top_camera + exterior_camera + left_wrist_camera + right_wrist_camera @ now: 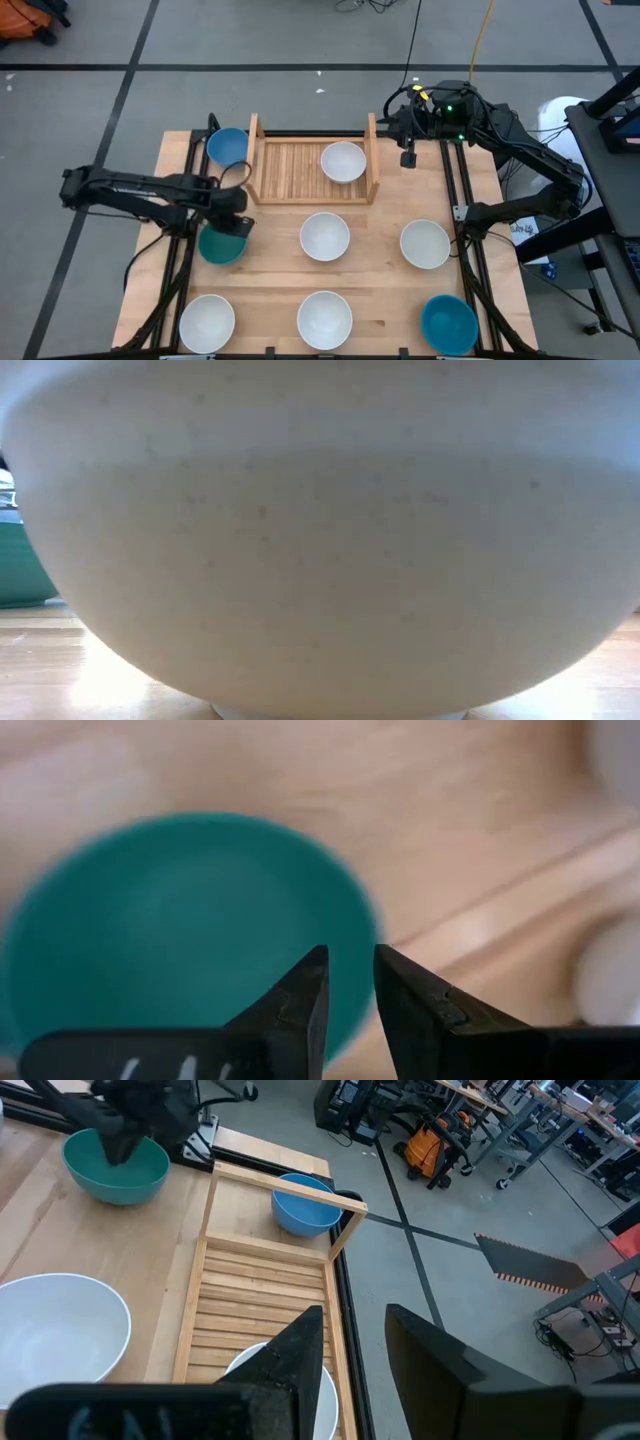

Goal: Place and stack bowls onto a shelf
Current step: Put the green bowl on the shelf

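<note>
One white bowl (343, 161) sits on the shelf (290, 170); left gripper (229, 226), jaws slightly apart, hovers over the teal bowl (218, 247); right gripper (408, 158), jaws apart, waits beside the shelf.

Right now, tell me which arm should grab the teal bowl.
Left. The left gripper hovers open right over the teal bowl; the right gripper waits beyond the shelf.

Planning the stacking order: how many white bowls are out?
5: one on the shelf, two mid-table, two at the near edge. None seem hidden.
</note>
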